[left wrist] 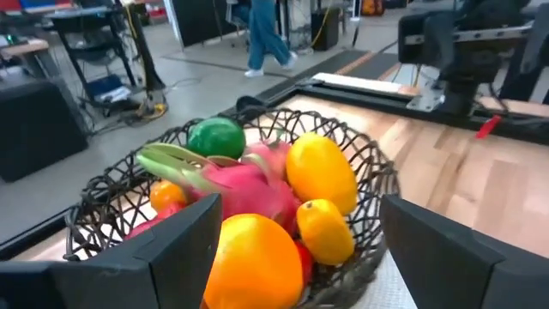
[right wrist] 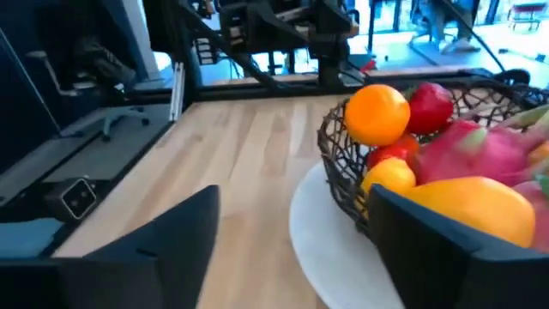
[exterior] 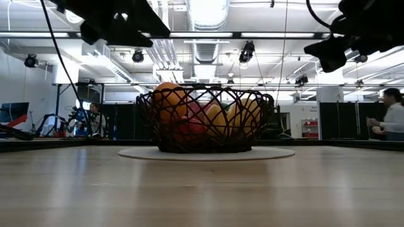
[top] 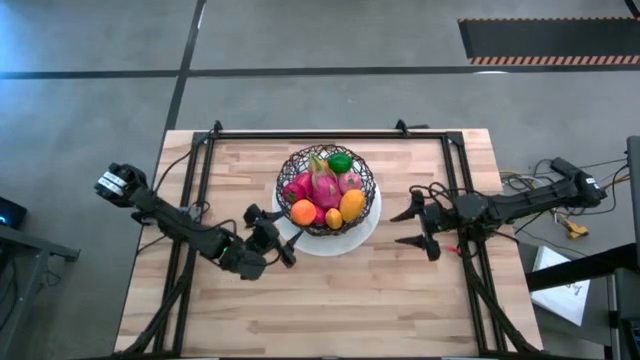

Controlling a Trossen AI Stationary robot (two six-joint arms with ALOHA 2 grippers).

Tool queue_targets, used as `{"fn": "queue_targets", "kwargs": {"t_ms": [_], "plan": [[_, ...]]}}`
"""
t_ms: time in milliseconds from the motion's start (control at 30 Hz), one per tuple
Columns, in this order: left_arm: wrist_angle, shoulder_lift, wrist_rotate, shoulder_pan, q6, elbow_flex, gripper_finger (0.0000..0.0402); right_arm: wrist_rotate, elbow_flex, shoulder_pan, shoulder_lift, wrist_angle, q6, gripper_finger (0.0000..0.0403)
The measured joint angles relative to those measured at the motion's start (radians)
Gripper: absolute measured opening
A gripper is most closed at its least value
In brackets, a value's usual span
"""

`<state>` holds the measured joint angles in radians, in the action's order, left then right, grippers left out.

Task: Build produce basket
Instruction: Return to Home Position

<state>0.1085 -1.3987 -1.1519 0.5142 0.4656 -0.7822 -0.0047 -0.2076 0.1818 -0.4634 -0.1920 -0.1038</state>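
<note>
The black wire basket (top: 327, 190) stands on a flat white plate (top: 370, 222) at the table's middle and holds several toy fruits: an orange (top: 303, 211), pink dragon fruit (top: 324, 188), a yellow-orange mango (top: 352, 204), a green one (top: 340, 162). My left gripper (top: 272, 235) is open and empty, in the air just left of and nearer than the basket. My right gripper (top: 412, 228) is open and empty, in the air just right of the plate. The basket also shows in the left wrist view (left wrist: 369, 172), the right wrist view (right wrist: 339, 172) and the low view (exterior: 205, 120).
A black frame (top: 300, 132) runs along the table's far edge and down both sides. Bare wood lies in front of the plate toward the near edge (top: 320, 310). People walk in the room beyond the table (exterior: 391, 120).
</note>
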Motion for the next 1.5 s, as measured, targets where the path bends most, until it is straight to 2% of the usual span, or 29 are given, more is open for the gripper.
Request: {"fn": "queue_targets", "kwargs": {"t_ms": [200, 333, 533, 633, 700, 833, 900, 1033, 1267, 1367, 1500], "plan": [[-0.005, 0.001, 0.050, -0.091, -0.041, 0.004, 0.0297, -0.004, 0.050, -0.061, 0.058, 0.009, 0.027, 0.0183], [-0.013, 0.027, 0.150, -0.149, -0.086, 0.015, 0.0297, -0.049, 0.070, -0.110, 0.130, 0.036, 0.054, 0.0134], [-0.007, 0.168, 0.194, -0.226, -0.106, 0.147, 0.0297, -0.106, 0.100, -0.163, 0.265, 0.134, 0.041, 0.0081], [0.059, 0.286, 0.265, -0.271, -0.124, 0.258, 0.0297, -0.108, 0.116, -0.163, 0.334, 0.186, 0.026, 0.0063], [0.152, 0.371, 0.361, -0.326, -0.172, 0.334, 0.0297, -0.108, 0.124, -0.163, 0.379, 0.211, 0.026, 0.0053], [0.403, 0.517, 0.665, -0.485, -0.239, 0.488, 0.0297, -0.112, 0.158, -0.163, 0.462, 0.204, 0.024, 0.0040], [0.485, 0.567, 0.732, -0.549, -0.267, 0.551, 0.0297, -0.110, 0.174, -0.163, 0.463, 0.211, 0.014, 0.0037], [0.506, 0.669, 0.736, -0.620, -0.281, 0.637, 0.0297, -0.131, 0.176, -0.163, 0.448, 0.214, 0.004, 0.0034], [0.492, 0.848, 0.734, -0.626, -0.288, 0.773, 0.0297, -0.134, 0.176, -0.163, 0.450, 0.216, -0.003, 0.0034], [0.385, 0.907, 0.724, -0.626, -0.288, 0.772, 0.0297, -0.134, 0.176, -0.163, 0.449, 0.217, -0.008, 0.0034], [0.332, 0.986, 0.723, -0.626, -0.296, 0.774, 0.0297, -0.134, 0.176, -0.163, 0.450, 0.217, 0.002, 0.0034]]}}
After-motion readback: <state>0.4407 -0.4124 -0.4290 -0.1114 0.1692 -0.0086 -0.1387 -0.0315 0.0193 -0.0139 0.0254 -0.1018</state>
